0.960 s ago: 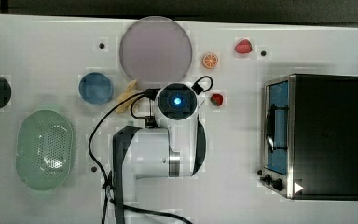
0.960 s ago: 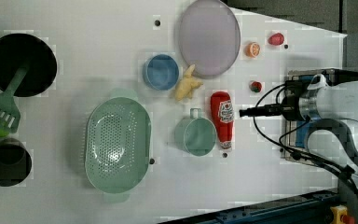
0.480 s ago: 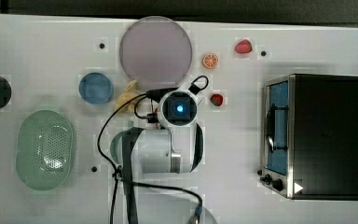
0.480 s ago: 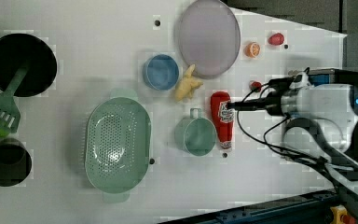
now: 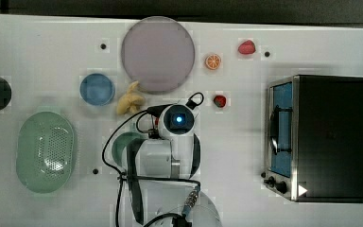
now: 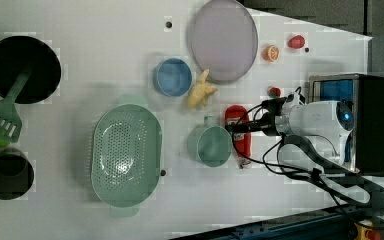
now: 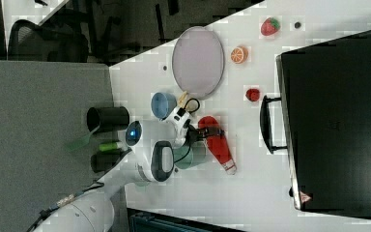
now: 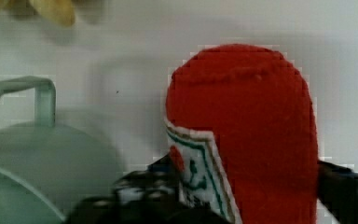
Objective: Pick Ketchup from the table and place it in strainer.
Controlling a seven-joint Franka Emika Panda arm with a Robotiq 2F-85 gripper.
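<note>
The ketchup (image 6: pixel 235 115), a red tapered bottle with a white cap, lies on the white table beside a green cup. In the right view the ketchup (image 7: pixel 219 144) points its cap away from the arm. My gripper (image 6: pixel 238 131) reaches across the bottle's middle in the left view. In the wrist view the ketchup (image 8: pixel 247 126) sits between my dark fingers (image 8: pixel 342 186), and the gripper (image 8: pixel 235 193) is shut on its sides. The bottle still rests on the table. The strainer (image 6: pixel 125 155), a pale mint perforated oval basket, stands empty to the left view's left; in the top view the strainer (image 5: pixel 45 151) is at the left.
A green handled cup (image 6: pixel 210 146) stands close to the bottle's side nearest the strainer. A yellow toy (image 6: pixel 201 91), a blue bowl (image 6: pixel 172 77) and a grey plate (image 6: pixel 224 40) lie beyond. A small red fruit (image 6: pixel 274 91) and a black oven (image 5: pixel 326 137) are on the arm's side.
The gripper has moved toward the left view's left, from beside the ketchup to over its middle. Its fingers have narrowed onto the bottle's sides.
</note>
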